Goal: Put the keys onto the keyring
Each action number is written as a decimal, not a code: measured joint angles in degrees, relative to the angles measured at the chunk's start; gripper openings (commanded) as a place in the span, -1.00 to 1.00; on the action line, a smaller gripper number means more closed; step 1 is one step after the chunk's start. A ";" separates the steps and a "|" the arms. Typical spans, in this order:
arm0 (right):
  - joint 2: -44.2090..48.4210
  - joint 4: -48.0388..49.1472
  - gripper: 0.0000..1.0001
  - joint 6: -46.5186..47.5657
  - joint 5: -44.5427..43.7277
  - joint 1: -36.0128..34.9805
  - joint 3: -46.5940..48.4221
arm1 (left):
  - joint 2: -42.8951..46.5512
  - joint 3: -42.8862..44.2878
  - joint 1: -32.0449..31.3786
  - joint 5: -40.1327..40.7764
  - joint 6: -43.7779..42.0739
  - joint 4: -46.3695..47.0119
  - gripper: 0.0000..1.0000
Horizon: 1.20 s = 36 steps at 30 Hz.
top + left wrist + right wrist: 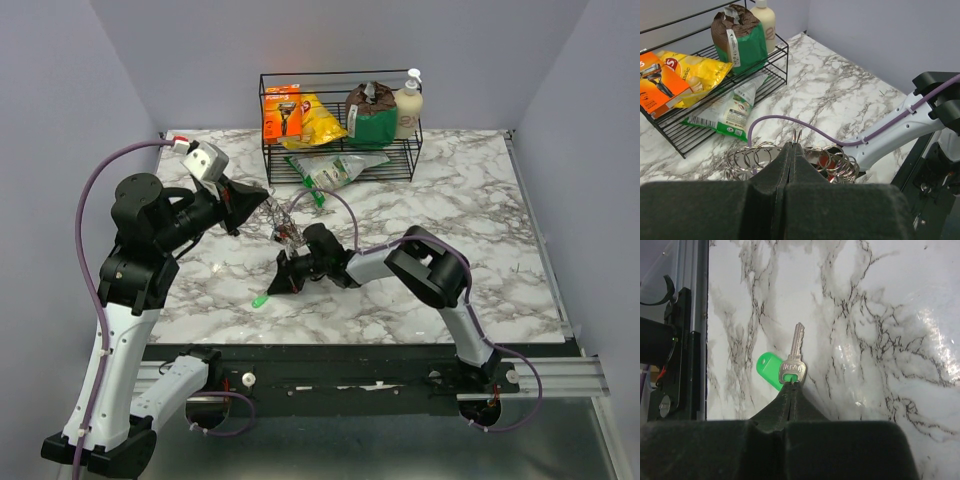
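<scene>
One green-headed key point(767, 369) lies on the table point(460, 215) at eight o'clock. Just beyond, the right gripper point(791, 389) pinches one silver key point(794, 359) by its head. At nine o'clock the left gripper point(791, 150), pressed together, pinches the keyring point(752, 157). One rack point(340, 150) stands at twelve.

- The right half of the table point(490, 250) is bare, so there is lots of room there.
- The wire rack point(400, 178) fills the middle of the back edge, and a packet point(335, 168) sticks out in front of it.
- Middle left is tight: the left gripper point(262, 207), the keyring point(282, 228) and the right gripper point(273, 284) sit close together.
- A purple cable point(790, 119) loops over the table there.
- A silver key point(794, 352) pokes out of the right gripper, with a green tag point(769, 369) just beside it.
</scene>
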<state>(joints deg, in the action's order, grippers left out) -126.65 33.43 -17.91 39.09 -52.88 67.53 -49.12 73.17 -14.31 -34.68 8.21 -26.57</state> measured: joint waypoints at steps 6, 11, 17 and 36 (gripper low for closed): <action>3.91 -0.28 -0.99 -0.04 -0.70 0.00 -4.72 | 0.07 0.00 0.00 0.39 -1.03 -1.27 -1.00; 8.55 -0.20 -0.99 -0.72 -1.53 0.42 -8.96 | 0.13 0.04 0.00 0.44 -1.70 -2.49 -1.00; 15.52 0.90 -0.99 -2.12 -3.30 3.10 -15.26 | 2.10 -0.59 0.00 -2.27 -2.21 -1.09 -1.00; 46.90 -7.78 -0.99 4.42 -7.23 8.09 -24.04 | 3.65 -5.46 0.00 -7.19 -5.81 0.81 -1.00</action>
<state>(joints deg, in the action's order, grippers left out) -79.75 25.65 -13.50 31.86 -44.80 43.48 -45.47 67.70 -14.31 -41.87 2.39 -25.76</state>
